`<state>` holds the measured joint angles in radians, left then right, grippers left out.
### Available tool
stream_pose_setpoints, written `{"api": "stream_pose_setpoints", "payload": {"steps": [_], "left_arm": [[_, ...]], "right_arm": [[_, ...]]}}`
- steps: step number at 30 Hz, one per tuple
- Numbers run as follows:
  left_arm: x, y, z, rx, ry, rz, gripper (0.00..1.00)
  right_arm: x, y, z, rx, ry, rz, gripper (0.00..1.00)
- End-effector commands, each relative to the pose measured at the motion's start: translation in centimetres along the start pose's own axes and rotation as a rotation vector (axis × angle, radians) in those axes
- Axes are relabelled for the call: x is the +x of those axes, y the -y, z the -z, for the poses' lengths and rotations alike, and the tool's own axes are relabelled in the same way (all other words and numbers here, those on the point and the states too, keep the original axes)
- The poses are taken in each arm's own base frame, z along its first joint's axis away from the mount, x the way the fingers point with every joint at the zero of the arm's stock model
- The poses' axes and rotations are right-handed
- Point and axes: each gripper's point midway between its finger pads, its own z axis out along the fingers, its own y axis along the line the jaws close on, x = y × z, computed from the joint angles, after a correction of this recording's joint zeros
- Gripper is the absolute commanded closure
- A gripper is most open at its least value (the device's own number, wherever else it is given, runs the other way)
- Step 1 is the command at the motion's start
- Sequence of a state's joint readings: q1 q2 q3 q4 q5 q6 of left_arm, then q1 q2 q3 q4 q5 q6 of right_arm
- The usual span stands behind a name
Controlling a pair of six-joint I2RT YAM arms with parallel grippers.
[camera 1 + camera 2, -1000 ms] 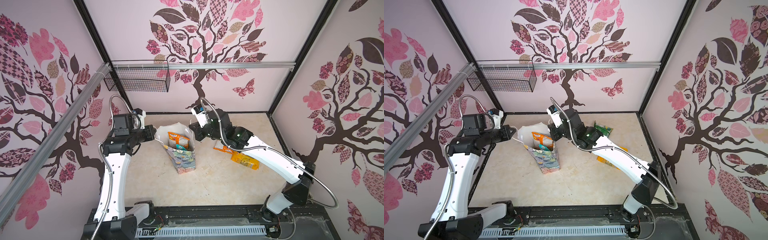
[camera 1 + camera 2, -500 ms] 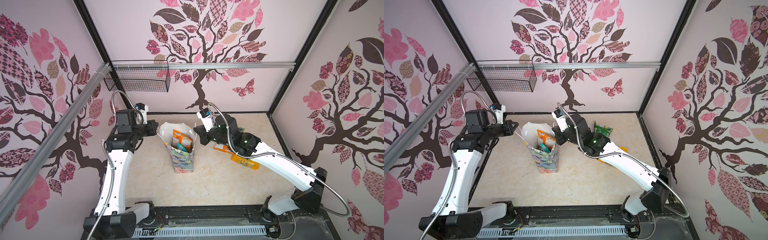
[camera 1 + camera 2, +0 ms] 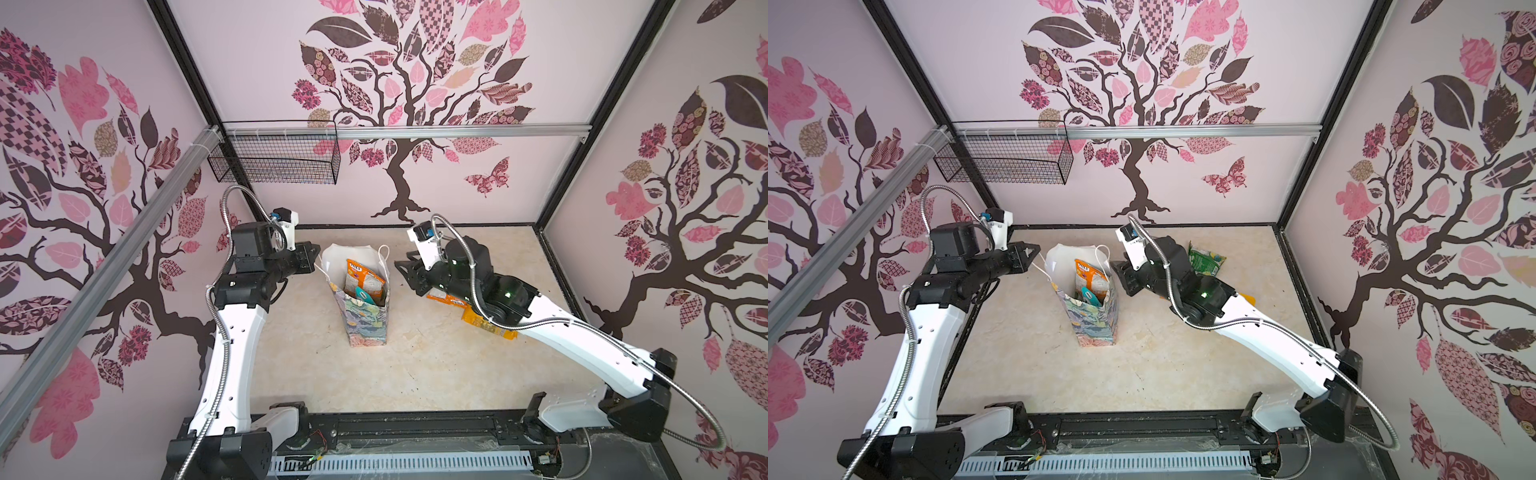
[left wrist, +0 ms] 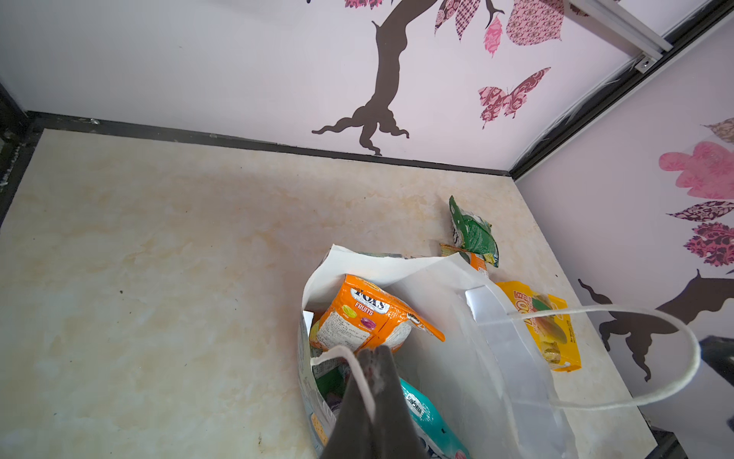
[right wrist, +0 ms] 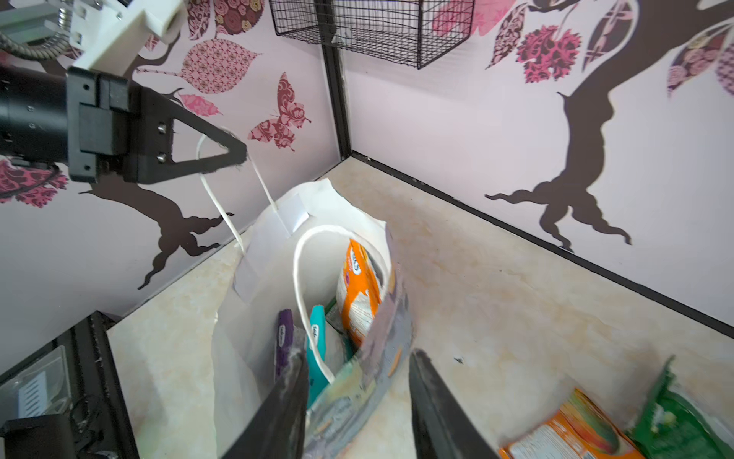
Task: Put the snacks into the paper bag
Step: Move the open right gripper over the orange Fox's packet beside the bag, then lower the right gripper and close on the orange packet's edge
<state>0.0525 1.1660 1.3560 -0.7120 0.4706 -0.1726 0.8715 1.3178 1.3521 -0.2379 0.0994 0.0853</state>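
The left arm and right arm are wearing glossy white shells between black joint housings. Ribbed silver conduit is looping along each one, and a white printed camera mount is sitting at each wrist. A green light is glowing on the right arm's black housing. The left gripper is showing matte black, open-framed triangular jaws, each with two silver screws.

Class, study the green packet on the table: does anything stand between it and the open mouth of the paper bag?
Yes: the right tool and its arm lie between the green packet and the paper bag. The mouth itself is open, but an orange packet sticks up inside it.
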Motion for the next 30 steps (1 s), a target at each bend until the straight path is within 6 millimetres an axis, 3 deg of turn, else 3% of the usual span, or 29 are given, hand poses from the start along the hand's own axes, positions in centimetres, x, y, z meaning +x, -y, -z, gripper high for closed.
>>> {"api": "stream_pose_setpoints", "payload": {"steps": [1,5,9,16,22,30], "left_arm": [[-1.2,0.7,0.4,0.041,0.067,-0.021,1.0],[-1.0,0.8,0.3,0.059,0.067,-0.008,1.0],[-1.0,0.6,0.4,0.058,0.069,-0.005,1.0],[-1.4,0.9,0.9,0.086,0.093,0.008,1.0],[-1.3,0.7,1.0,0.084,0.094,0.012,1.0],[-1.2,0.5,1.0,0.085,0.093,0.016,1.0]], "right_arm": [[-0.6,3.5,2.5,0.116,0.053,-0.06,0.54],[3.1,8.0,2.7,0.262,-0.032,-0.11,0.5],[8.3,11.4,1.7,0.337,-0.188,-0.158,0.41],[18.6,13.6,-2.4,0.334,-0.536,-0.111,0.39],[22.6,14.8,-4.8,0.364,-0.641,-0.043,0.44],[25.9,16.2,-7.1,0.428,-0.762,0.035,0.47]]}}
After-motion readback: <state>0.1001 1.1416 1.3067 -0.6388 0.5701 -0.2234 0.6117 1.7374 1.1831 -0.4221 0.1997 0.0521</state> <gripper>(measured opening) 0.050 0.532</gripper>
